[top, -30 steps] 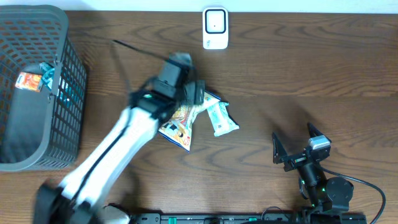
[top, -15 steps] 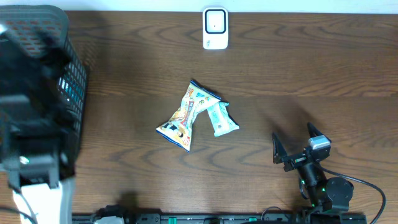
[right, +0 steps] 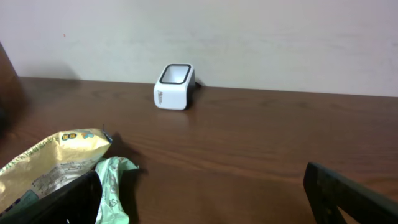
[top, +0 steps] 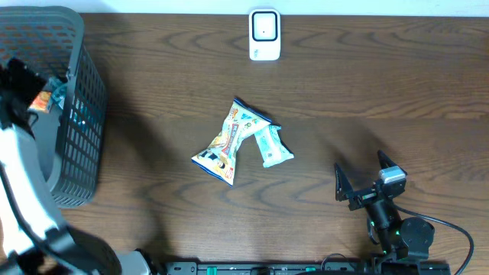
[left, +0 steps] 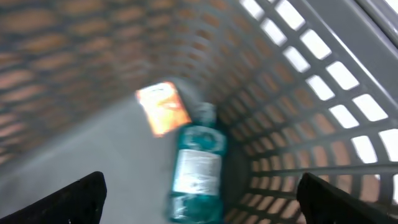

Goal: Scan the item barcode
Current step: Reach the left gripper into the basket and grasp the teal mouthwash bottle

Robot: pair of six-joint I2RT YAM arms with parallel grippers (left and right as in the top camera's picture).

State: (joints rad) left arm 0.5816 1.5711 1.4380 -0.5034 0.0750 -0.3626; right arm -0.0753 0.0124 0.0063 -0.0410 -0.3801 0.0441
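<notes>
The white barcode scanner [top: 264, 34] stands at the table's far edge, also visible as a small white box [right: 174, 86] in the right wrist view. My left gripper [top: 15, 80] hangs open over the grey basket [top: 76, 153]. Between its spread fingers [left: 74, 199] I look down on a teal bottle [left: 196, 165] and an orange packet [left: 163, 107] on the basket floor; nothing is held. My right gripper [top: 365, 183] rests open near the front edge, empty. Its wrist view faces a yellow snack packet [right: 53, 165] and a green packet [right: 115, 186].
The yellow packet [top: 225, 141] and green packet [top: 271, 145] lie touching in the middle of the wooden table. The basket's mesh wall [left: 311, 112] rises close on the right of my left gripper. A pale wall [right: 249, 37] stands behind the scanner.
My left arm has swung from the packets in the middle of the table over to the basket at the left. The packets stayed where they were. The right arm has not moved.
</notes>
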